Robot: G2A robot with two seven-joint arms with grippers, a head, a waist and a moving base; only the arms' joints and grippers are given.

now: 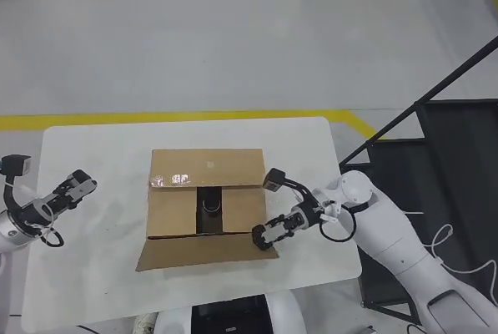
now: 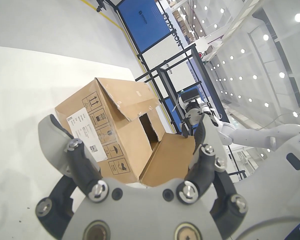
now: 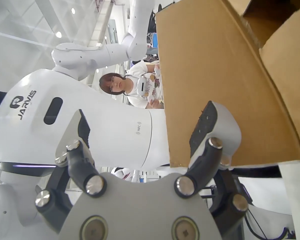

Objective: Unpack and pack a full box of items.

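Now | left tool [image 2: 127,123] spread, empty | right tool [image 3: 144,114] spread, empty, at flap [image 1: 207,250] of box [image 1: 205,167] | contents [image 1: 209,209] dark, unclear

The box [image 1: 207,167] stands in the middle of the surface [image 1: 90,150], with bare strips to its left, right and far side. The left tool [image 1: 83,185] hangs over the left strip with its fingers spread, well apart from the box. From above, only a narrow dark gap [image 1: 209,209] between the folded flaps leads inside. The near flap [image 1: 198,252] slopes outward over the near strip. The right tool [image 1: 262,235], also spread, sits at that flap's right corner. A black rack [image 1: 457,167] stands beyond the surface's right edge.
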